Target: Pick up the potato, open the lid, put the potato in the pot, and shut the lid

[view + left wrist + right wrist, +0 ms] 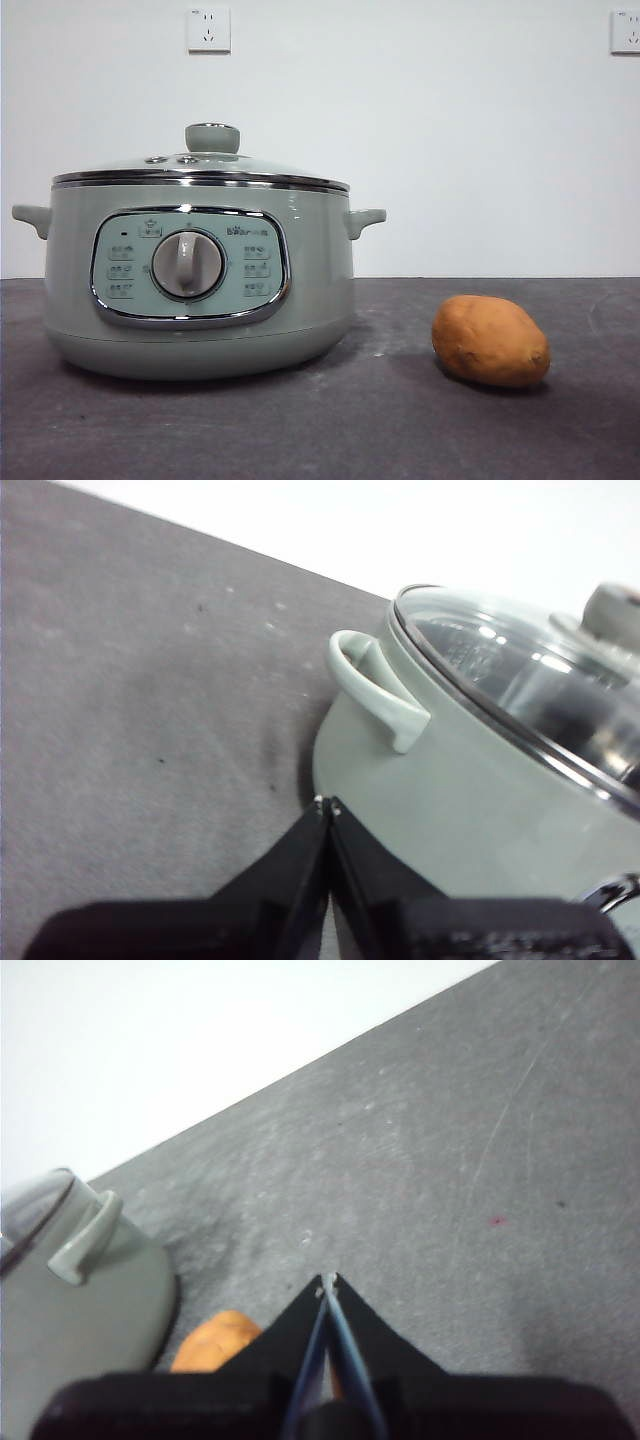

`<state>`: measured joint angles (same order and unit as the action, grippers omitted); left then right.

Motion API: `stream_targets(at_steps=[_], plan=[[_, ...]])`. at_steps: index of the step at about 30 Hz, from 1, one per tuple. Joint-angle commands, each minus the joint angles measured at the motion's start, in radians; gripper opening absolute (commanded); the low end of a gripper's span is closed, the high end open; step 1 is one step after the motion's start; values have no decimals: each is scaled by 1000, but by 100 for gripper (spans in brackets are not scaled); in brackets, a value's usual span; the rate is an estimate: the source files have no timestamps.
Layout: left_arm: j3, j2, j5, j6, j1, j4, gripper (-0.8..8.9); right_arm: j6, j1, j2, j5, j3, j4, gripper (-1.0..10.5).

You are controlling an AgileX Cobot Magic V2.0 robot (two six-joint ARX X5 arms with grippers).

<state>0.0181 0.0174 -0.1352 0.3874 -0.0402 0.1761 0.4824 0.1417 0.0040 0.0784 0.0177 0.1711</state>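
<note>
Nearest the right gripper (328, 1280), whose jaws are pressed together and empty: the potato (490, 340), lying on the dark table (330, 430) below and to one side of the tips, long axis roughly level across the table, mostly hidden behind that jaw. Left gripper (326, 804), likewise closed on nothing, is held in the air in front of the pot (200, 270). Lid (200, 168) seated; contents unclear.
</note>
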Motion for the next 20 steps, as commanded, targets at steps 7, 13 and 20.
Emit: stream_targets(at_steps=[7, 13, 20], plan=[[-10, -3, -23, 81, 2, -34, -6, 59, -1, -1, 2, 9, 52, -3], [56, 0, -23, 80, 3, 8, -7, 58, -1, 34, 2, 71, 71, -5], [195, 62, -24, 45, 2, 43, -7, -52, -2, 148, 1, 202, 71, -9]])
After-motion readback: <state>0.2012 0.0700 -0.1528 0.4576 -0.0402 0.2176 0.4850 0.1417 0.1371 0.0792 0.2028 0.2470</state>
